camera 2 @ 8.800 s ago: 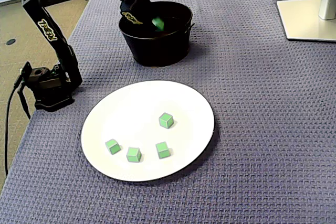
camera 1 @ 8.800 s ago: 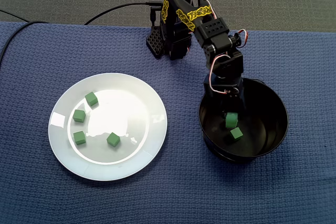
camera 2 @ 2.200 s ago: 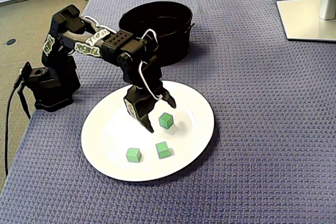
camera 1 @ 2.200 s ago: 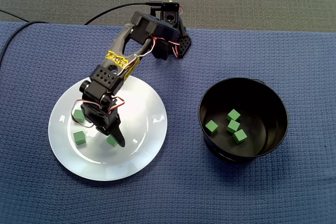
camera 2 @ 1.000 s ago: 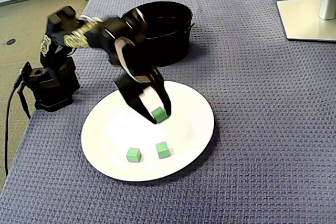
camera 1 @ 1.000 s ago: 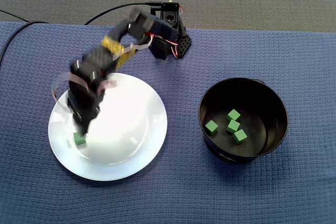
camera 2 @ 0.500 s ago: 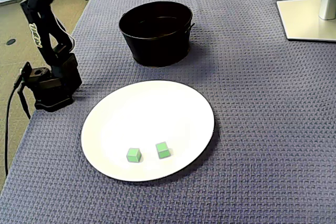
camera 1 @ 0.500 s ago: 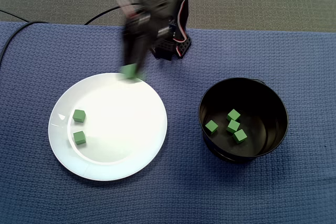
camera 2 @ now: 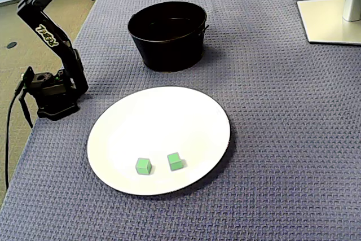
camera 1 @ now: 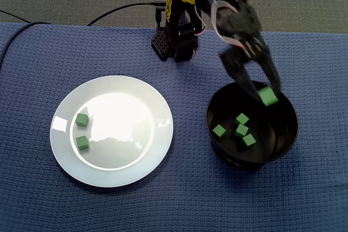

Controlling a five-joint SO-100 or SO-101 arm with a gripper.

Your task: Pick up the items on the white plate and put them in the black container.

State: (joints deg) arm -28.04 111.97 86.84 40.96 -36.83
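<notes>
One white plate holds two green cubes not yet fetched, so most of the job looks done. One black container has four dropped cubes in it. Over its rim the gripper is blurred, but seems clamped on a carried cube, not yet released. That makes seven in all.

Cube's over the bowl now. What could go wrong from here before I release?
1. The tool holds the green cube over the bowl, close to its far rim; released there, it may clip the rim and bounce out.
2. The tool is blurred in this view, so the grip is hard to judge; the cube could slip early.
3. Four cubes lie inside; a drop might ricochet off them.
</notes>
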